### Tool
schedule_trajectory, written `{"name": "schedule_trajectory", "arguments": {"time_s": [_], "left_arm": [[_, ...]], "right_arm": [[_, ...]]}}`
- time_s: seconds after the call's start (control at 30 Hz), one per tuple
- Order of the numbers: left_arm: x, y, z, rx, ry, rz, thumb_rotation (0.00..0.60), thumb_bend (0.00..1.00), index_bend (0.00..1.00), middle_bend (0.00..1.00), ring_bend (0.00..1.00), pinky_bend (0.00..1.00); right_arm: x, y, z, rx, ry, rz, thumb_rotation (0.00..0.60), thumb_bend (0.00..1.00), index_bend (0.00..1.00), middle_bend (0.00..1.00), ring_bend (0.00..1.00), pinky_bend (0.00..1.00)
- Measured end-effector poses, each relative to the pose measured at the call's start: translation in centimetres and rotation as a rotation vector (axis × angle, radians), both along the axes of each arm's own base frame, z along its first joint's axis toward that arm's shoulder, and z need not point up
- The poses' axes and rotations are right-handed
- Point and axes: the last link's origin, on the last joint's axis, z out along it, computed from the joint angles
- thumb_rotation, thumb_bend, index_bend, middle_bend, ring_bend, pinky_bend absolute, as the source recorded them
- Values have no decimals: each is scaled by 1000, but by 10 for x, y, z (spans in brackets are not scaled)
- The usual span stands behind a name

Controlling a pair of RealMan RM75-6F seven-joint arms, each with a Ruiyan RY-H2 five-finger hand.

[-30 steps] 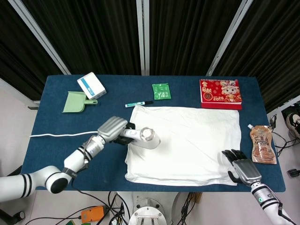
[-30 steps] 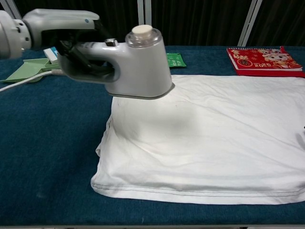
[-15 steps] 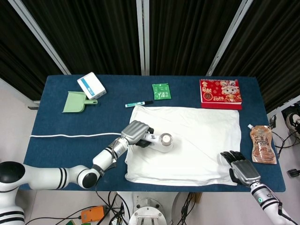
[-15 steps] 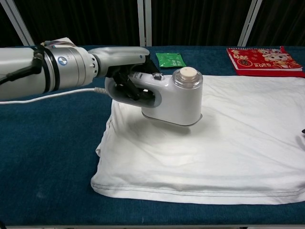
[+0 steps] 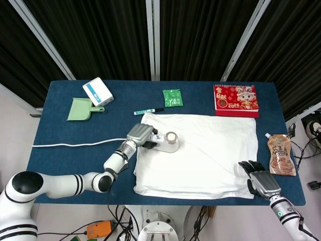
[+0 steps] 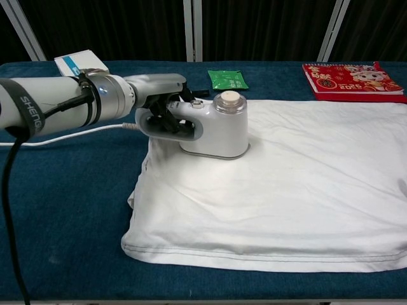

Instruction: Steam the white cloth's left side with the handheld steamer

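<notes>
Now your left hand [image 6: 159, 105] grips the steamer [image 6: 213, 127], flat on the cloth's [image 6: 280, 184] upper-left part; right hand [image 5: 262, 182] spread, holding nothing.

Backdrop: black pleated curtains [image 5: 100, 35] behind slanted metal posts [image 5: 153, 37].
Table: blue cloth-covered tabletop [image 5: 60, 160].
Floor: pale grey [image 5: 15, 120], left edge.

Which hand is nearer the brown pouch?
Right. The right hand lies open on the table just left of the brown pouch; the left hand grips the steamer far across the cloth.
</notes>
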Motion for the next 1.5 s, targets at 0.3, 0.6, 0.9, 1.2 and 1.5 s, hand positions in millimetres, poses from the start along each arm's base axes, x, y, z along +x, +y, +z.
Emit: {"name": "schedule_trajectory", "arguments": {"time_s": [0.3,0.6,0.9,1.2,1.5], "left_arm": [[-50,23,29,133,35,107,570,594,890,1000,835,659],[-60,7,57,162,-49,109,542,593,890,1000,835,659],[-26,-55,55,101,-153,-83,500,594,890,1000,835,659],[-2,-101,27,48,-159,-181,488,594,890,1000,834,660],[-3,-120,0,19,-99,-200,489,594,890,1000,833,660]], "right_arm": [[1,-3,2,-19,-6,1,600,917,78,121,7,112],[1,-4,5,-39,-18,4,600,917,78,121,7,112],[-1,-4,4,-35,-18,1,600,917,78,121,7,112],[-4,-3,5,-31,-13,-7,600,917,80,121,7,113],[-4,-6,4,-31,-15,-4,600,917,80,121,7,112]]}}
